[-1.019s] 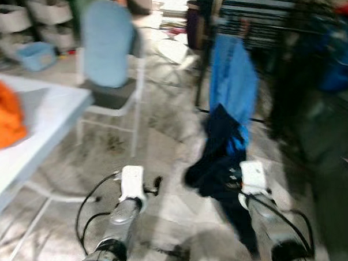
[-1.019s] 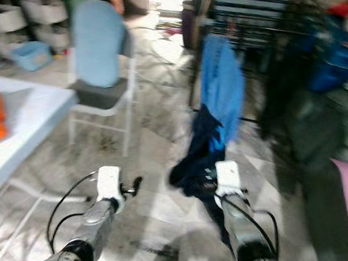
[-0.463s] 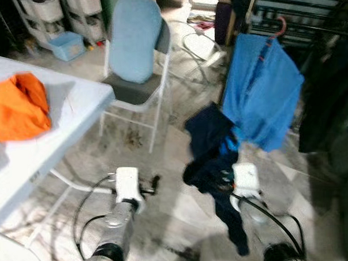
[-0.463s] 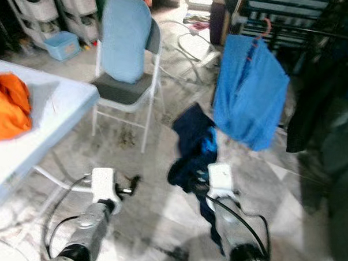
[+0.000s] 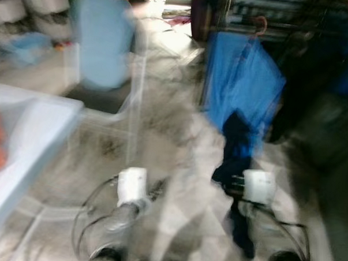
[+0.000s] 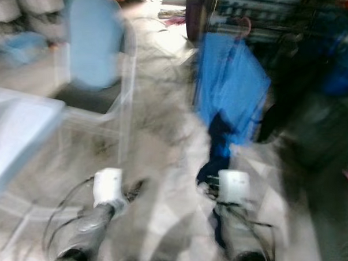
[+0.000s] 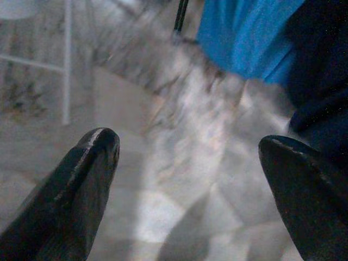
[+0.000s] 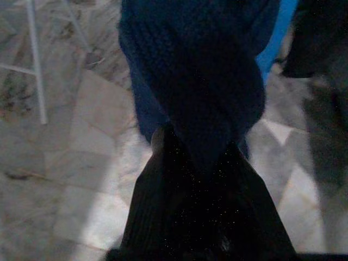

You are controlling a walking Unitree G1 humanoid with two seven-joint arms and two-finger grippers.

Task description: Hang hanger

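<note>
1. Right gripper (image 8: 201, 163) pinches a dark navy garment (image 5: 235, 145), jaws pressed on the knit, at 5 o'clock.
2. Left gripper (image 7: 187, 179) hangs over the floor (image 5: 174, 136) at 7 o'clock, jaws spread.
3. Blue shirt (image 5: 241, 81) hangs on a pink hanger (image 5: 260, 24) at 1 o'clock.
4. Chair (image 5: 101, 47) stands at 11 o'clock.

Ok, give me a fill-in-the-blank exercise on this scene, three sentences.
1. The right pincer is shut on a ____ blue knitted garment.
2. The left pincer is open and holds ____.
3. The bright blue garment hangs from a ____ hanger hook.

Missing words: dark; nothing; red
</note>
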